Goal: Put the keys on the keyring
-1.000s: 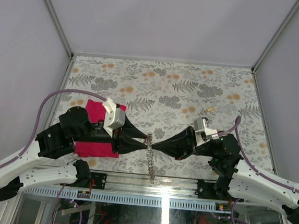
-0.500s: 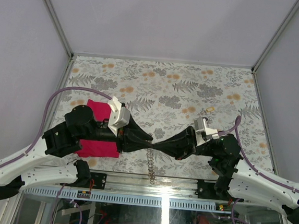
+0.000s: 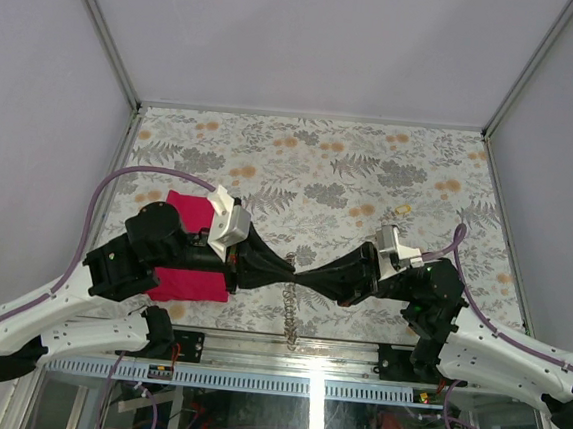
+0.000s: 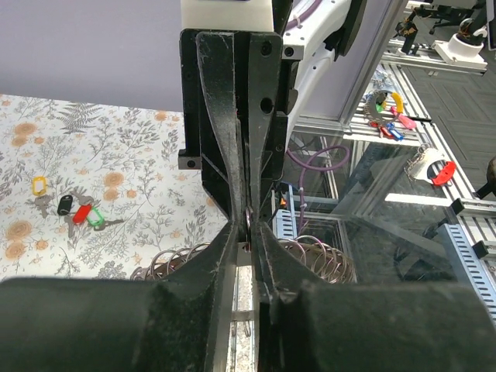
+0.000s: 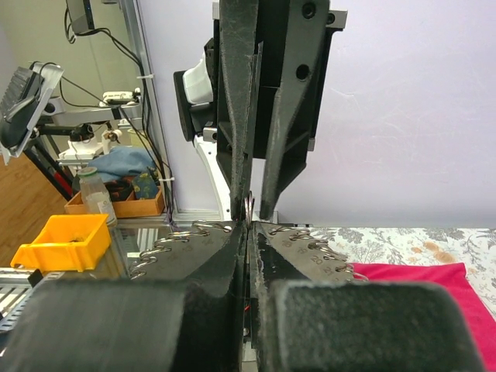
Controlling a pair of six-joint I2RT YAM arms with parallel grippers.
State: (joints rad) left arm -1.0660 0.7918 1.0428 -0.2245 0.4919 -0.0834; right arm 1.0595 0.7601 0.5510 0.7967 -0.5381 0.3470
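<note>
Silver link-chain keyring (image 3: 289,313), one; four keys (image 4: 76,211): yellow, black, red, green. Right gripper (image 5: 247,226) clamps the keyring; left gripper (image 4: 246,232) jaws narrowly apart.

The top camera sits above and behind the arm bases, well back, tilted down and forward over the whole table (image 3: 321,167). In its view the left jaws and right jaws meet tip to tip low in the middle. The left wrist camera sits close behind the left jaws and looks along them straight at the right jaws' tips. The right wrist camera mirrors it, facing the left jaws. All three views share that meeting point and the keyring chain (image 3: 289,320) just below the tips.
</note>
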